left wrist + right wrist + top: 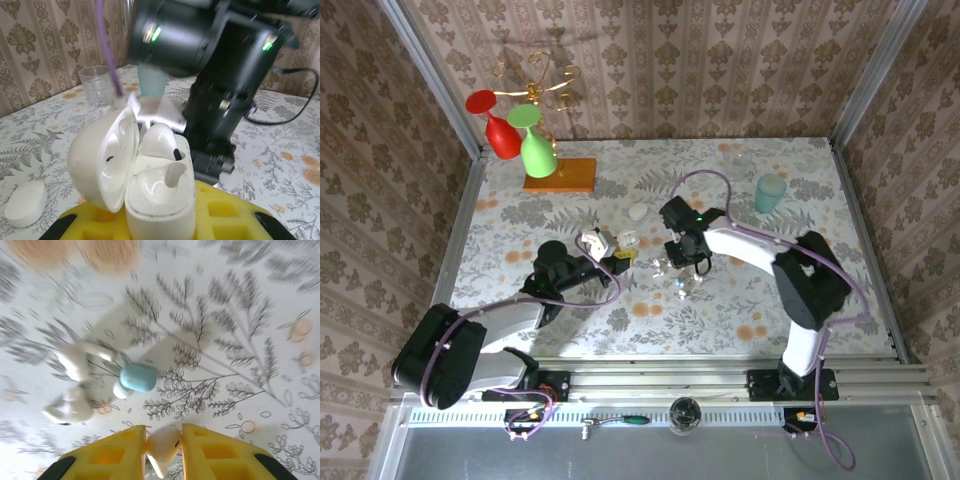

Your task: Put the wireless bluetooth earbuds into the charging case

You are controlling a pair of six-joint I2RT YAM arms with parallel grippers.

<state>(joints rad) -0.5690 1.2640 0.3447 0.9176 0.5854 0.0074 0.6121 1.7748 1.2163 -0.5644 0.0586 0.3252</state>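
One earbud point(162, 445) is between the fingers of the part-open right hand point(163, 434), above the table point(235, 320). The left hand point(160, 227) is clamped on the charging case point(160, 200), held upright with its lid open to the left and another earbud point(159, 142) apparently seated in the far well. The right hand should, I judge, close on its earbud, carry it over the near, empty-looking well, stem down and lined up with the hole, then lower slowly and release only once it sits flush.
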